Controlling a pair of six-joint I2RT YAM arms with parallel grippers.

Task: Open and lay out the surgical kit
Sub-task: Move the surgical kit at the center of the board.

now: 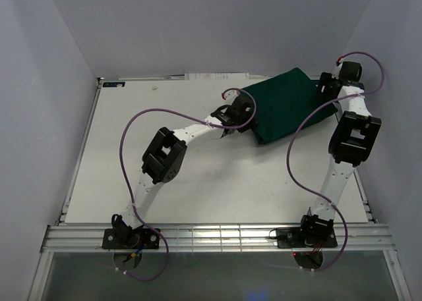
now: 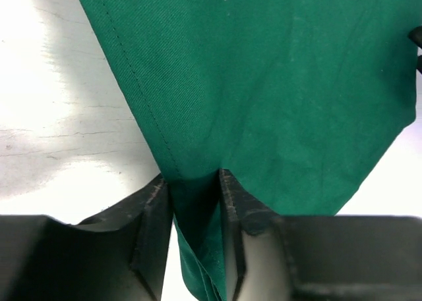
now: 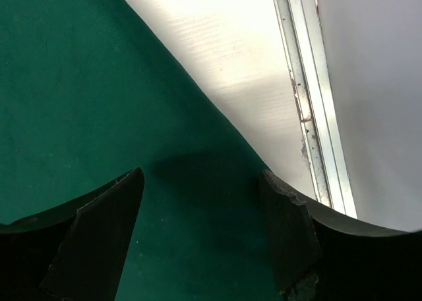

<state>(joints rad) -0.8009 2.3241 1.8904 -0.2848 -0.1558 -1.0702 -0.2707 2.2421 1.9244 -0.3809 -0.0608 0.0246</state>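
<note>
The surgical kit is a folded dark green cloth wrap point(image 1: 285, 105) lying at the back right of the table. My left gripper point(image 1: 232, 124) is at its near left corner, shut on a fold of the green cloth point(image 2: 195, 212), which runs between the fingers. My right gripper point(image 1: 327, 85) is open over the wrap's right edge, with green cloth point(image 3: 99, 103) below both fingers and nothing between them. The mesh tray, scissors, forceps and packets are hidden.
The white table point(image 1: 165, 182) ends in a metal rail point(image 3: 306, 83) close to my right gripper, with the enclosure wall just beyond. A small label point(image 1: 113, 84) sits at the back left corner. Purple cables loop over both arms.
</note>
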